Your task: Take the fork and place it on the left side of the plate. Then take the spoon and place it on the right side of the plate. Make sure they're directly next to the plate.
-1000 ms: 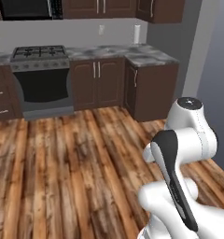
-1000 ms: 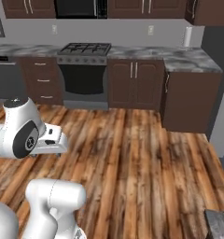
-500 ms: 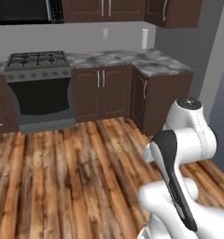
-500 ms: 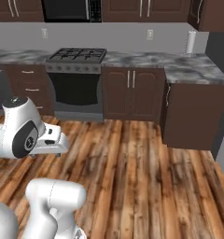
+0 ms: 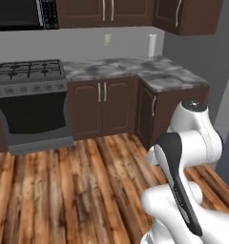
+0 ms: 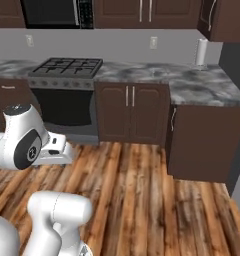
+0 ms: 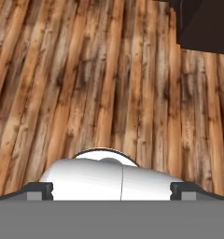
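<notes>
Your gripper (image 7: 111, 190) is wide open and empty: in the hand view the two fingertips (image 7: 40, 190) sit far apart at the bottom edge with only your own white body showing between them, pointing down at bare wood floor (image 7: 86, 84). A dark cabinet (image 7: 202, 23) corner cuts in at 1 o'clock of that view. From the left base view, your arm (image 5: 183, 181) is folded up at 4 o'clock, the stove (image 5: 30, 76) sits at 10 o'clock, and the marble counter (image 5: 135, 69) runs from the stove out to 2 o'clock, with a paper towel roll (image 5: 152, 45) standing at its back near 1 o'clock. In the right base view the arm is at 8 o'clock, the stove at 11 o'clock, the roll at 2 o'clock. You can't tell where the fork, spoon or plate are from these views.
</notes>
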Motion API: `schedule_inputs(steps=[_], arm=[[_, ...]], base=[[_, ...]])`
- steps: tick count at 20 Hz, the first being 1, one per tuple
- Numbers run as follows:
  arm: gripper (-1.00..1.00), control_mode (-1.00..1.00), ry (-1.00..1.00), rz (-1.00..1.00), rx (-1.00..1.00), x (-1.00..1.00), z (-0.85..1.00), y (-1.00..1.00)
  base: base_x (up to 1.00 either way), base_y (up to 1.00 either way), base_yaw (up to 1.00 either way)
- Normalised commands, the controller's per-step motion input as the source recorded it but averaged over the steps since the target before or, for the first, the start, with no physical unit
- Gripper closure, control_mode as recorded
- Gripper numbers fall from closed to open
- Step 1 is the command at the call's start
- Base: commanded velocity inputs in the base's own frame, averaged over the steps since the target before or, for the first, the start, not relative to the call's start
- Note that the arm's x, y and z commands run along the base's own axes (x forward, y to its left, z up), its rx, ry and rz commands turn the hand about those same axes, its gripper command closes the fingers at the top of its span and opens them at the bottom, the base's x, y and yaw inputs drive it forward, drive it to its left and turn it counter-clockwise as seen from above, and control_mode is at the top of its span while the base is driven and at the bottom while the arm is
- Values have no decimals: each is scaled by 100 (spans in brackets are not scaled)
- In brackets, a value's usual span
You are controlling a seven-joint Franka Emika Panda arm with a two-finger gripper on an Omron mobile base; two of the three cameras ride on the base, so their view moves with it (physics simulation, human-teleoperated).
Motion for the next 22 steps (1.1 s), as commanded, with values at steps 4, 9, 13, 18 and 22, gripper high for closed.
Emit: schedule_inputs(steps=[4,9,13,18,22], arm=[[-100,100,0,0,0,0,0,0],[-100,100,0,0,0,0,0,0],[-100,100,0,0,0,0,0,0],[-100,100,0,0,0,0,0,0],[-100,100,0,0,0,0,0,0]], base=[[100,-17,0],[100,-18,0],[100,-32,0],[100,-47,0],[100,-46,0]])
